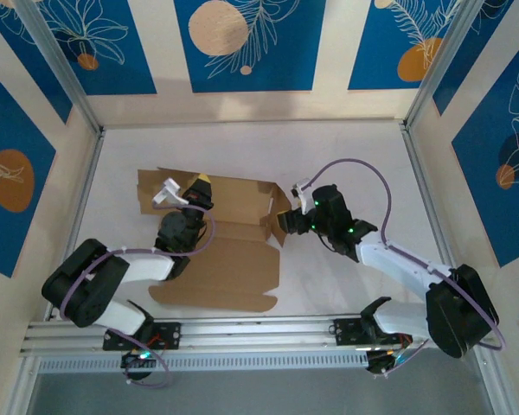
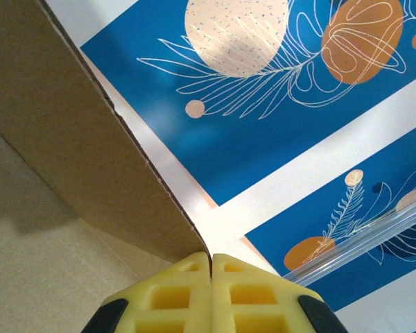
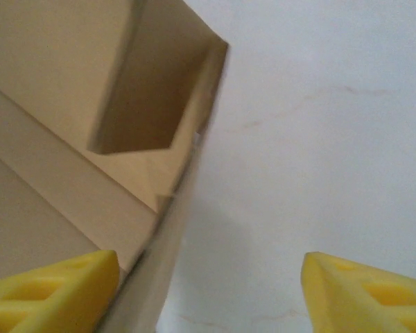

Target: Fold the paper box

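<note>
From above: the brown kraft cardboard box (image 1: 225, 268), half folded, lies left of centre on the white surface (image 1: 355, 156). The left claw (image 1: 199, 186) is at its back wall, the right claw (image 1: 284, 226) at its right end. Left wrist: yellow fingers (image 2: 249, 298) pressed together, pinching a raised wall's edge. Right wrist: claw spread wide, gripping nothing, a standing flap just inside one finger (image 3: 52, 291).

Matt kraft-cardboard paper box (image 1: 225, 268), smooth white table (image 1: 346, 147), metal rail (image 1: 259, 327)
</note>
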Motion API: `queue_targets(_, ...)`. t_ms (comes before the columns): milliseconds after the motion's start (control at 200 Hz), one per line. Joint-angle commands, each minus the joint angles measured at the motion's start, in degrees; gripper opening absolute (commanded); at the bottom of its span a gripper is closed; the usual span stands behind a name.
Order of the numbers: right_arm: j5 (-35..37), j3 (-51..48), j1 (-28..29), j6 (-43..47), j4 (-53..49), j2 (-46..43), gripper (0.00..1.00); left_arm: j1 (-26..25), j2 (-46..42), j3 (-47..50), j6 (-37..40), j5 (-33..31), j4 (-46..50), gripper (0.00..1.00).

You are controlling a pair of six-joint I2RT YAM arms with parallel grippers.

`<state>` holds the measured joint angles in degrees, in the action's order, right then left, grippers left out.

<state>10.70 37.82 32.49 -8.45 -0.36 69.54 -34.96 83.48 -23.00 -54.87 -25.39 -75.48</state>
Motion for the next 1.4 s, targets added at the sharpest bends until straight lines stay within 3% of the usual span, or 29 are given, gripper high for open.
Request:
queue_targets(0, 3.21, 0.7, -0.22, -2.16, -3.12, 1.09, 0.59, -0.86, -2.29, -1.85, 2.39, 0.07, -2.26, 0.0)
queue_targets(195, 4.22, 5.72, -1.77, -3.6, -5.64, 8.29, 0.19, -2.08, -4.04, -2.22, 3.86, 0.15, -1.55, 0.0)
queue_targets(410, 13.86, 11.66, -0.55, -10.02, -9.0, 13.91, 0.0, -4.71, -5.37, -2.72, 5.89, -0.08, -1.0, 0.0)
queue_targets(550, 22.0, 15.79, 2.42, -17.54, -11.17, 16.02, 0.0, -5.98, -4.59, -2.45, 6.75, -0.18, -2.74, 0.0)
queue_targets(665, 23.92, 13.74, 4.65, -14.9, -4.91, 15.08, 0.0, -6.24, -3.66, -0.19, 7.84, -1.13, -5.09, 0.0)
queue_targets(915, 18.28, 4.85, 2.72, -4.97, 6.64, 11.21, 0.0, -6.17, -3.15, 2.88, 12.5, 2.92, -5.11, 0.0)
queue_targets(975, 13.64, 1.89, 1.97, -2.4, 10.51, 9.41, 0.0, -5.93, -2.99, 3.05, 12.53, 3.9, -5.06, 0.0)
queue_targets(1055, 11.53, -1.08, 1.68, -0.07, 14.24, 7.1, 0.0, -5.18, -2.5, 2.76, 9.68, 5.7, -4.47, 0.32)
queue_targets(1095, 10.18, -2.09, 1.52, 1.11, 15.32, 6.04, 0.0, -4.75, -2.51, 2.41, 7.38, 6.64, -3.45, 0.41)
queue_targets(1211, 9.94, -3.35, 1.61, 3.14, 15.76, 4.0, 0.0, -3.53, -6.37, -1.03, -0.67, 9.84, 8.89, 0.46)
queue_targets(1336, 11.42, -4.32, 2.19, 4.38, 15.9, 2.42, 0.0, -1.16, -13.18, -14.23, -10.43, 14.44, 49.4, 0.66)
queue_targets(1396, 11.91, -4.83, 2.6, 5.06, 16.6, 1.85, 0.0, -0.94, -13.17, -17.74, -13.58, 14.83, 56.19, 0.68)
